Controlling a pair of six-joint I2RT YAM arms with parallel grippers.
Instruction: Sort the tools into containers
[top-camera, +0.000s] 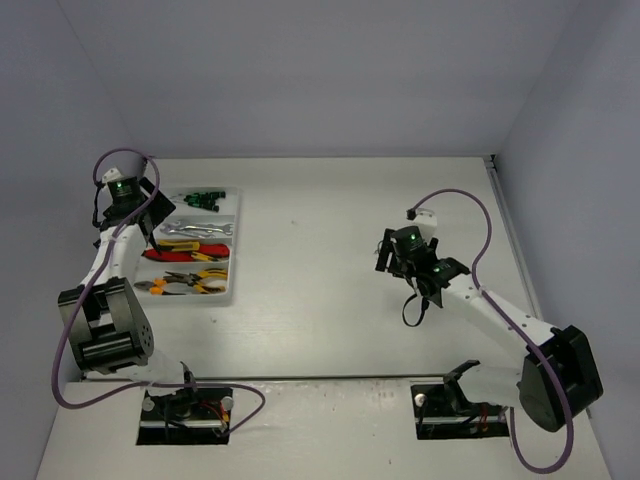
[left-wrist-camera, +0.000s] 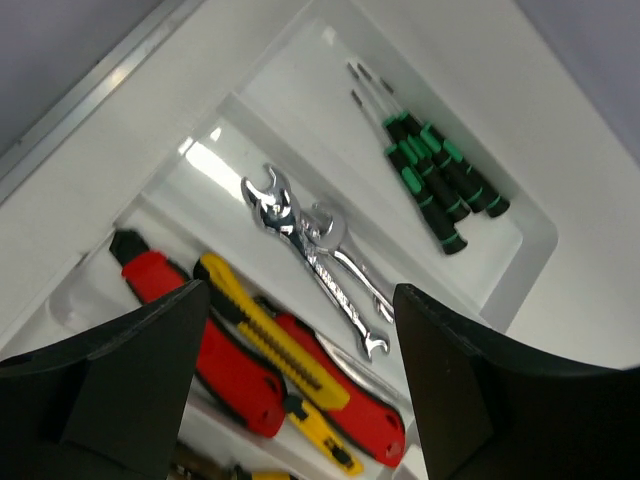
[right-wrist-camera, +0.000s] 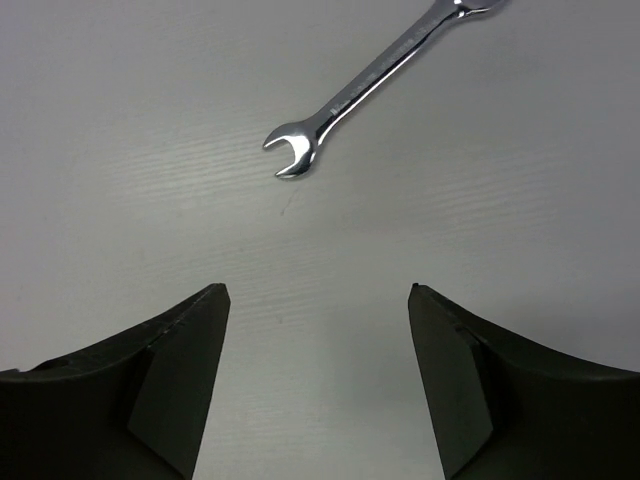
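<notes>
Surface: a white matt tabletop (top-camera: 330, 300), with a seam line across it just ahead of the two arm bases; plain pale grey walls (top-camera: 300, 80) close it in on the left, the right and the far side.

Overhead view: the white organiser tray (top-camera: 237, 250) lies on the left half of the tabletop, with four long compartments; nearest, orange and yellow pliers (top-camera: 185, 283); next, red and yellow cutters (top-camera: 190, 250); next, silver wrenches (top-camera: 195, 230); farthest, black-green screwdrivers (top-camera: 205, 199).

Left wrist view: this gives detail the overhead lacks; the cutters (left-wrist-camera: 260, 325) lie side by side, the wrenches (left-wrist-camera: 310, 235) overlap one another, and the screwdrivers (left-wrist-camera: 440, 190) lie bunched with their tips pointing the same way; the tray wall (left-wrist-camera: 530, 240) is translucent white.

Right wrist view: one lone wrench (right-wrist-camera: 350, 95) lies flat on the bare tabletop (right-wrist-camera: 150, 150), outside the tray; the overhead view does not resolve it.

Arm pose: the left arm reaches forward along the left wall; the left gripper (left-wrist-camera: 300, 290) hangs above the tray's middle compartments, fingers apart and holding nothing. The right arm reaches in from the right; the right gripper (right-wrist-camera: 318, 295) points down at the tabletop, fingers apart, clear of the lone wrench.
</notes>
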